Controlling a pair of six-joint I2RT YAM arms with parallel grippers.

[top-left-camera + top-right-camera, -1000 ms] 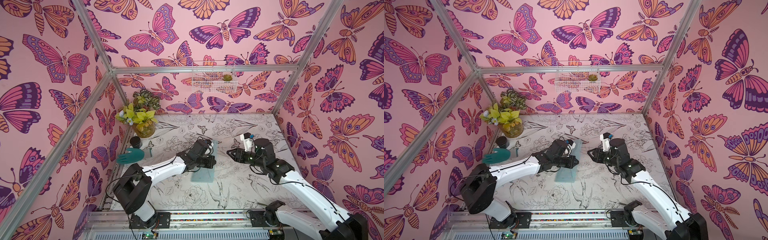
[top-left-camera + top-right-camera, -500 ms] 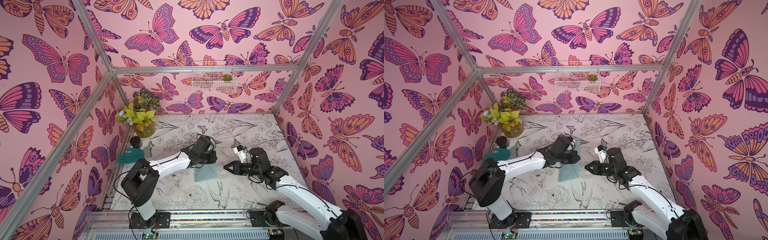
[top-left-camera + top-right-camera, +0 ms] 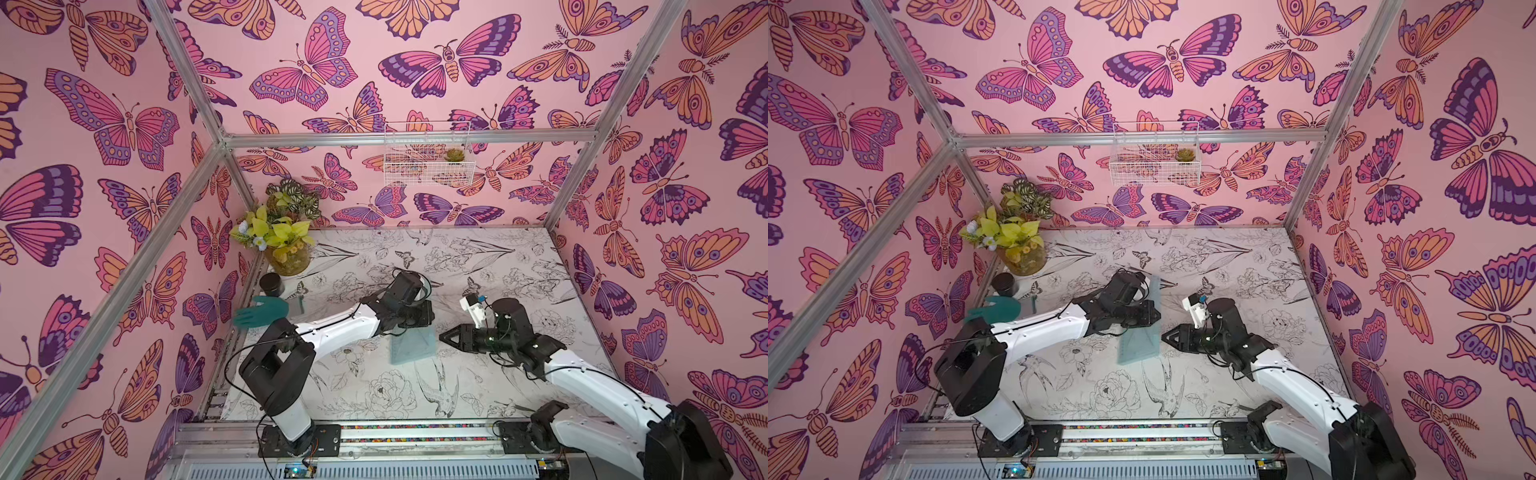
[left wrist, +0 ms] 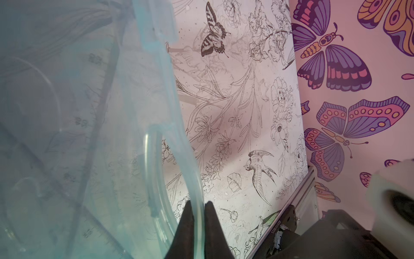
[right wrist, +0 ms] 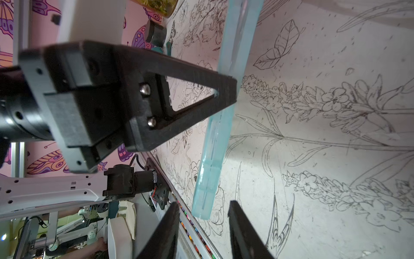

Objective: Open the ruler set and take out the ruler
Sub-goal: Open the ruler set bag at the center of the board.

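Our left hand (image 4: 199, 203) pinches the flat pale aqua plastic ruler set (image 3: 411, 347); our right hand (image 5: 203, 203) is open. We think it's shut, nothing out yet.

You're looking at a flat translucent pale aqua plastic case (image 3: 412, 345) mid-frame, white tabletop (image 3: 498, 257) inked with black line-drawn flowers and birds, pink walls (image 3: 365, 54) with purple-and-orange butterflies, teal rubber glove (image 3: 262, 312) at left, yellow-green leafy bouquet (image 3: 282, 232) above it.

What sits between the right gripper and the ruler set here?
Nothing. The right wrist view shows a corner of the ruler set just inside the open right gripper; no other object intervenes.
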